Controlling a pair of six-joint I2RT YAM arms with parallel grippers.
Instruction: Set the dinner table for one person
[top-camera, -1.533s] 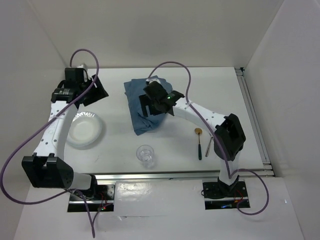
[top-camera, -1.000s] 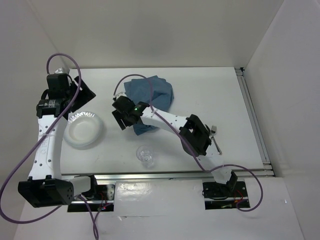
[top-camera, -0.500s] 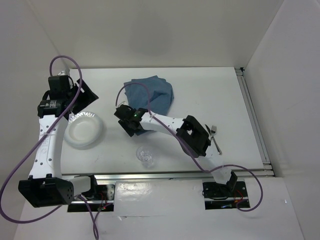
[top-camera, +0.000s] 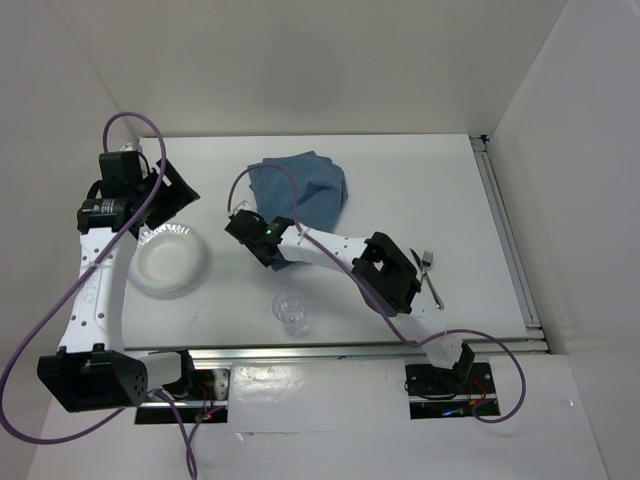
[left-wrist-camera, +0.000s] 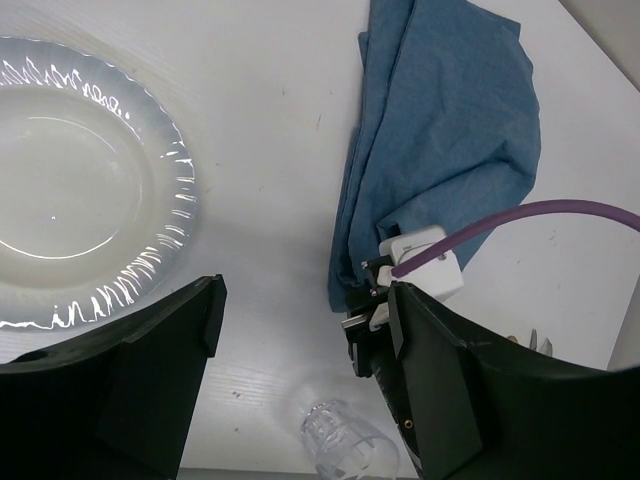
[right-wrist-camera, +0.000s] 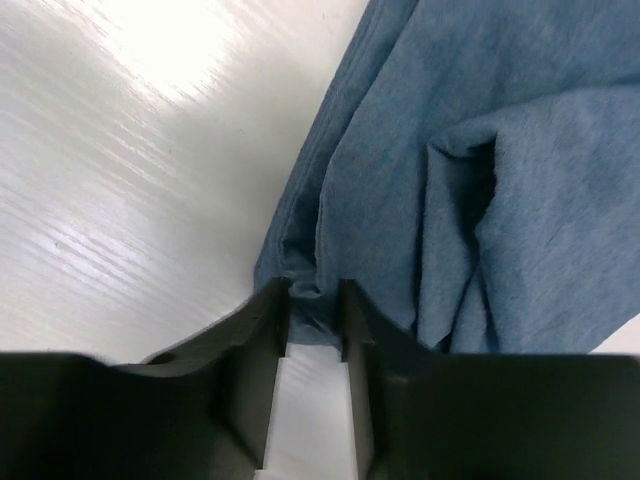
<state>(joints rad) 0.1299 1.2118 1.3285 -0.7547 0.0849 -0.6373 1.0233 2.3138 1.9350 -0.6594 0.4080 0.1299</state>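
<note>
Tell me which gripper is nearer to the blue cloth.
Right. The right gripper is closed on the blue cloth's near corner, touching it. The left gripper hangs open off to the cloth's left, past the white plate's far rim, apart from the cloth.

White tubular links are seen on the left arm (top-camera: 95, 290) and right arm (top-camera: 322, 243), joined by black boxy housings. A purple cable (left-wrist-camera: 520, 211) is run along each (a green light (top-camera: 271, 227) glows at the right wrist). The left end effector (left-wrist-camera: 305, 300) and right end effector (right-wrist-camera: 315, 300) are finished in matte black.
</note>
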